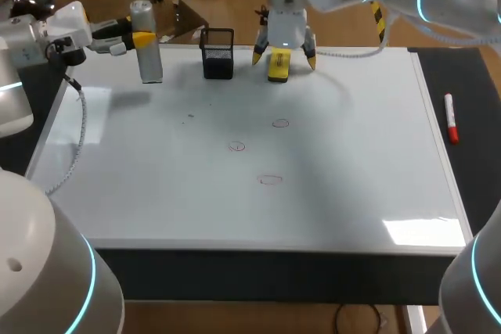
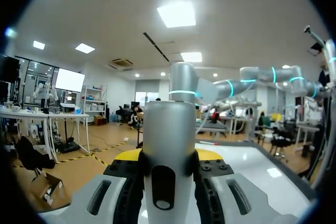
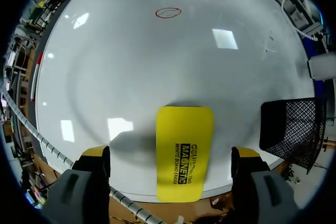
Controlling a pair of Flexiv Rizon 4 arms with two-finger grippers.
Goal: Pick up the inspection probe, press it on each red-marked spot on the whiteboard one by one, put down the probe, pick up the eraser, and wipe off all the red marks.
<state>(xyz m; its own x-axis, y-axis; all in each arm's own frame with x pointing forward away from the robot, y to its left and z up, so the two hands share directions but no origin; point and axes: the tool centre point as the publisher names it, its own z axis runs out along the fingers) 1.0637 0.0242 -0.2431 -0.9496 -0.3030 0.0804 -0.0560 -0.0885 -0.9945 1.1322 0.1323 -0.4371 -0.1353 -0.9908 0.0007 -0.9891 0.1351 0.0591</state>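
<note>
Left fingers (image 1: 143, 39) clamped on the upright probe (image 1: 149, 60) at the whiteboard's (image 1: 352, 177) far left corner. Right fingers (image 1: 257, 54) spread wide, straddling the yellow eraser (image 1: 279, 66) without touching it. Eraser lies flat beside the black mesh basket (image 1: 218, 54). Three red circles (image 1: 270, 180) mid-board, unwiped.

**Probe clamped upright in the left gripper**

A silver, round-bodied probe (image 2: 169, 129) stands upright between the fingers (image 2: 125, 184) of the left gripper (image 2: 168, 174), which press against it from both sides. Their yellow tips show just behind it. A dark oval slot sits low on the probe's near face. Beyond it lies the whiteboard (image 2: 254, 163), and the right arm (image 2: 247, 76), ringed with cyan light, reaches over the board's far side.
</note>
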